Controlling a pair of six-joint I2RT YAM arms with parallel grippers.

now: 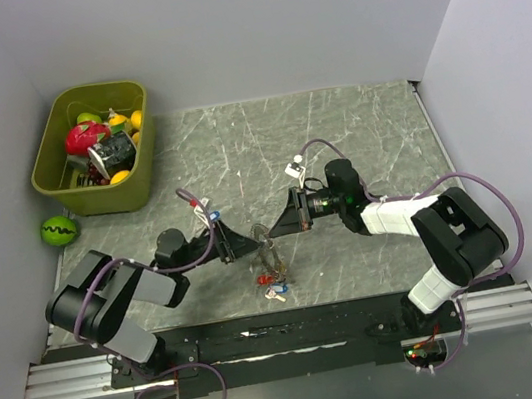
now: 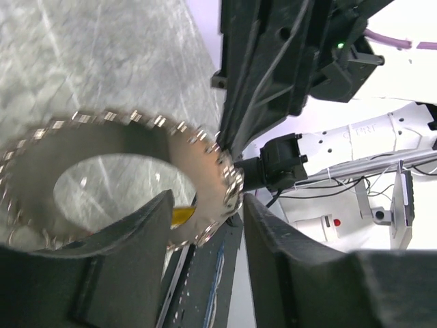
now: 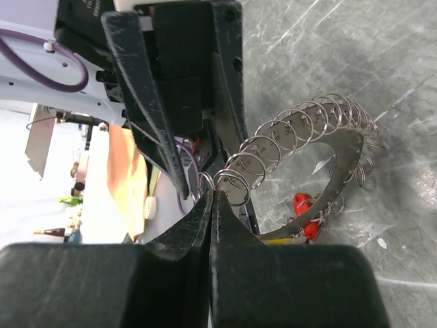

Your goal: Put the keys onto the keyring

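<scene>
Mid-worktop point(image 1: 357, 134): the keyring point(image 1: 264, 237), a flat loop fringed with small wire rings, is found between the two pincers. The right pincer point(image 3: 213, 195) is clamped tight on its rim. The left pincer point(image 2: 208, 199) is set half apart with the ring's rim in the gap; whether it grips cannot be told. The keys point(image 1: 275, 289), tagged red and blue, are seen lying on the worktop just nearside of the ring.

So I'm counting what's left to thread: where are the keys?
Top view: the keys sit clustered near the middle of the table's front edge, just on the near side of the keyring.
</scene>
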